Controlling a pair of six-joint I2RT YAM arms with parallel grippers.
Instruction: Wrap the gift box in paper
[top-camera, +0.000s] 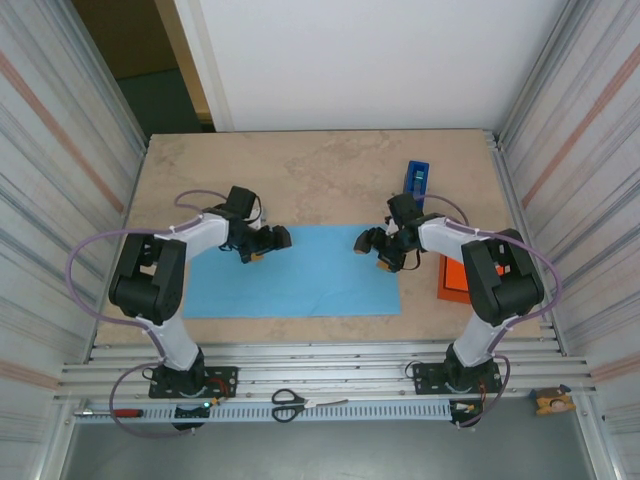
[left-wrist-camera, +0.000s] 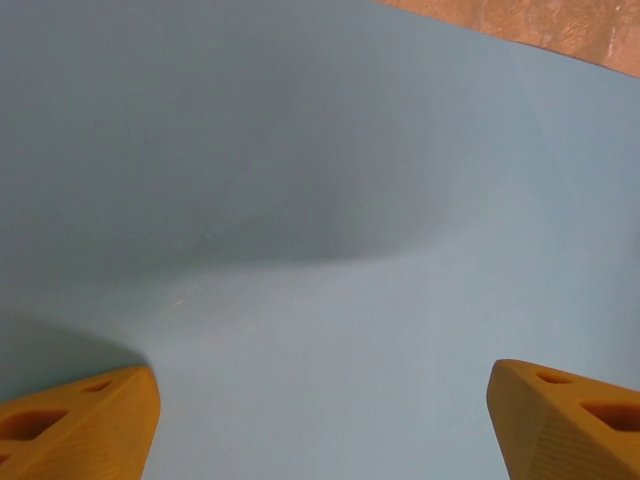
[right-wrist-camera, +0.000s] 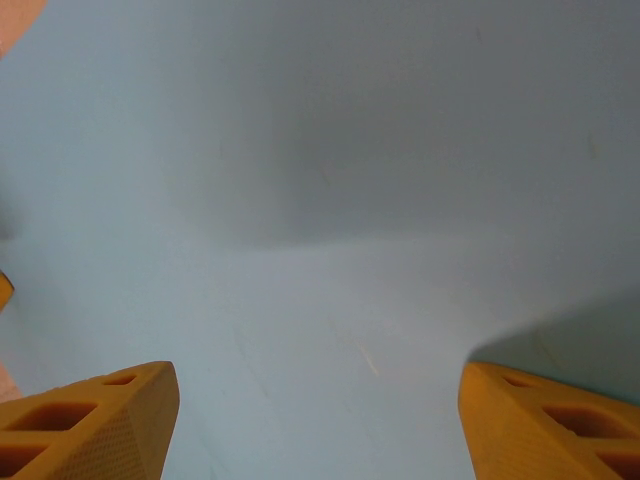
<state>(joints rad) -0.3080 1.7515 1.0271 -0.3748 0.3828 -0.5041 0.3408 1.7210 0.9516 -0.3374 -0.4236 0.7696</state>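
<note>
The paper lies flat in the middle of the table, light blue face up. My left gripper hovers over its upper left part, open, orange fingertips wide apart above the sheet with nothing between them. My right gripper is over the upper right part, also open and empty, fingertips spread over the paper. The orange gift box rests on the table right of the sheet, partly hidden under my right arm.
A small blue tape dispenser stands behind the right gripper. Scissors and a red-handled tool lie on the near rail. Corrugated walls close in both sides. Bare tabletop lies behind the paper.
</note>
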